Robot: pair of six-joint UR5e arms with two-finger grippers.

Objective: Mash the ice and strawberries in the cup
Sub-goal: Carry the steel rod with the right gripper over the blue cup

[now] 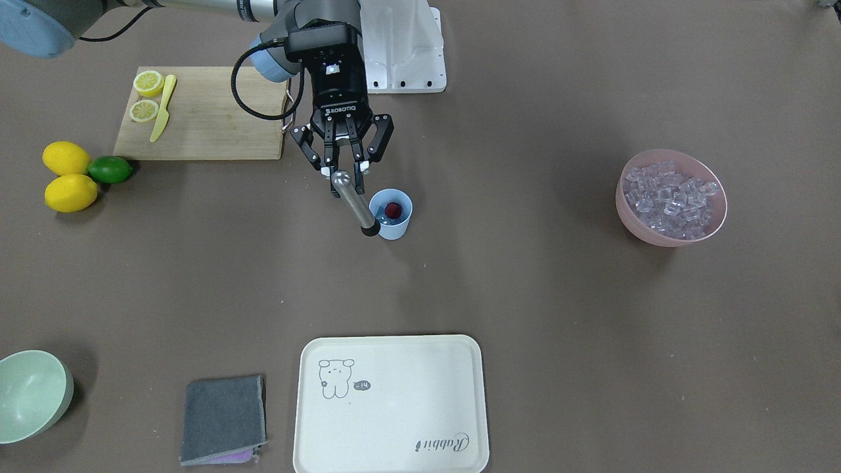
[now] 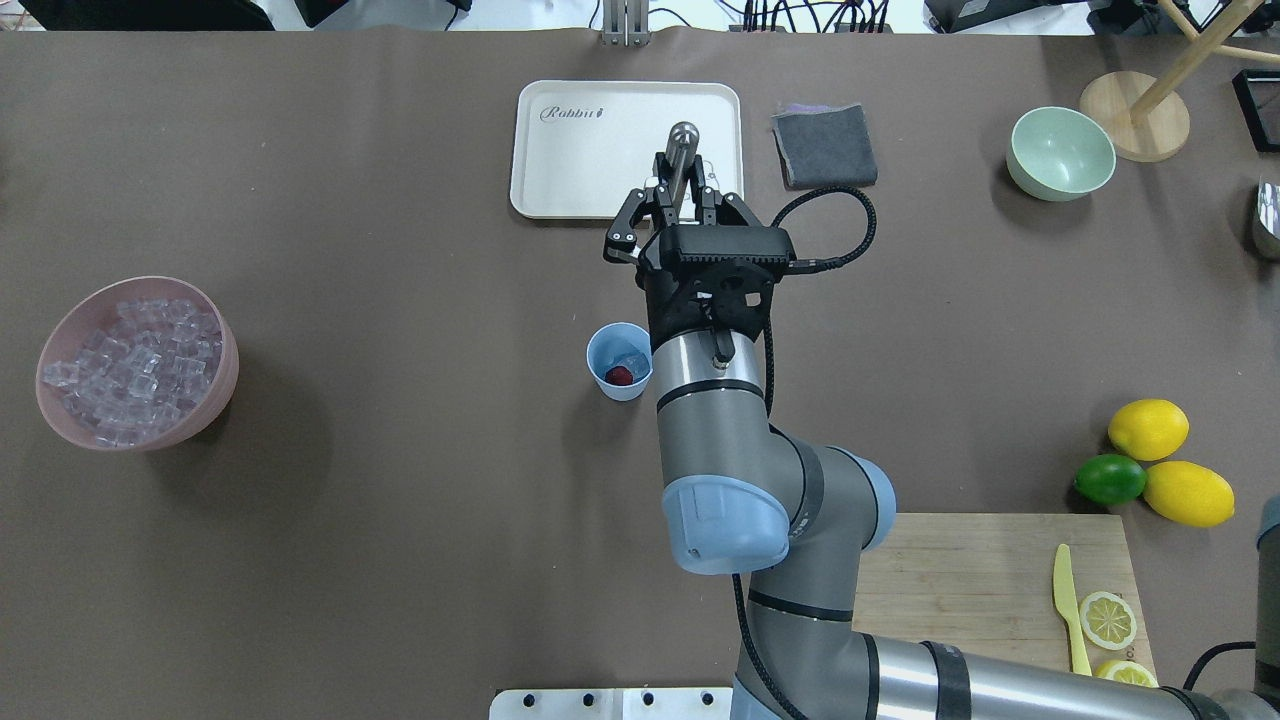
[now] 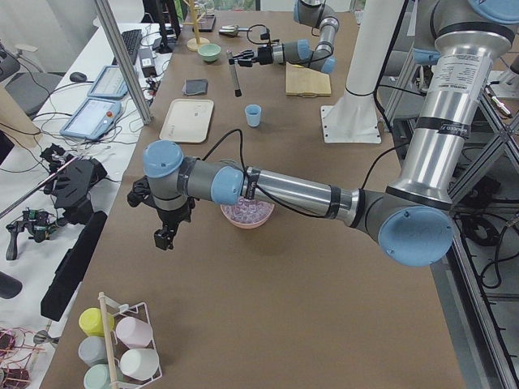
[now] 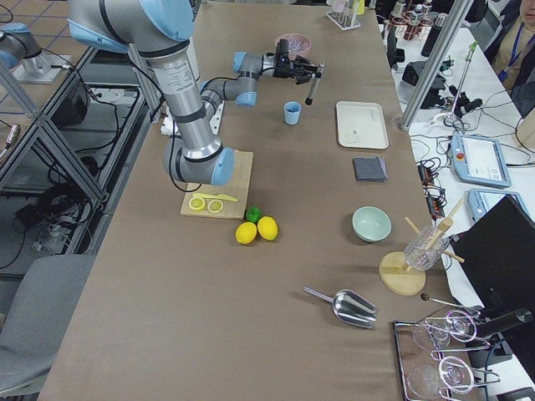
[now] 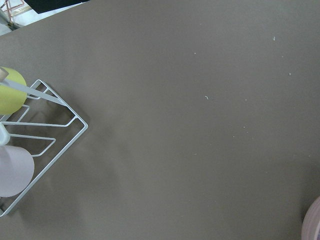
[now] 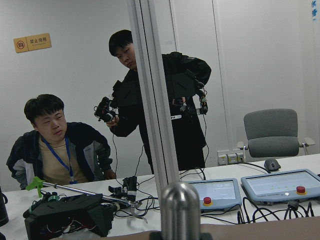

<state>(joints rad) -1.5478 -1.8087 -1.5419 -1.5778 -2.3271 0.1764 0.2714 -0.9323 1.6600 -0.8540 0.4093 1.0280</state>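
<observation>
The light-blue cup (image 1: pixel 391 223) stands mid-table with a red strawberry (image 1: pixel 393 209) and a little ice inside; it also shows in the overhead view as the cup (image 2: pixel 620 385). Most of the ice (image 1: pixel 670 196) fills a pink bowl (image 1: pixel 657 235). My right gripper (image 1: pixel 343 169) is shut on a metal muddler (image 1: pixel 355 205), held upright above the table. The muddler's dark lower end hangs just beside the cup's rim, on the tray side, not inside. My left gripper (image 3: pixel 165 237) hovers low near the pink bowl (image 3: pixel 247 217); it is wide open.
A cream tray (image 1: pixel 391 453) and a folded grey cloth (image 1: pixel 223 417) lie beyond the cup. A pale green bowl (image 1: pixel 29 394), two lemons (image 1: pixel 66 157) with a lime (image 1: pixel 110 169), and a cutting board (image 1: pixel 210 128) with lemon halves and a knife sit on my right. A wire rack of cups (image 5: pixel 30 145) is near my left wrist.
</observation>
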